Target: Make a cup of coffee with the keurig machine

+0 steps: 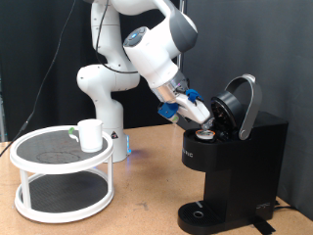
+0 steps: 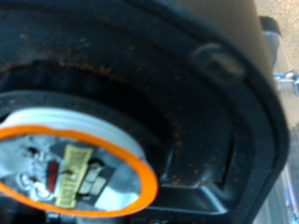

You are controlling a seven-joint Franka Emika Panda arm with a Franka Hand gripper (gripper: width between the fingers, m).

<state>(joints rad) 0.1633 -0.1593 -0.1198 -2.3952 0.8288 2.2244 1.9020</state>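
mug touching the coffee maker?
Apart. The exterior view shows the mug standing on the white round rack at that view's left, with bare table between it and the coffee maker at the right.

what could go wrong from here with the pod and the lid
1. The gripper is just above the pod in the keurig's open top, right beside the raised lid; a careless exit could knock the lid.
2. The pod may not be seated flat, so the lid could jam.
3. The cup sits on the white stand, not under the spout.
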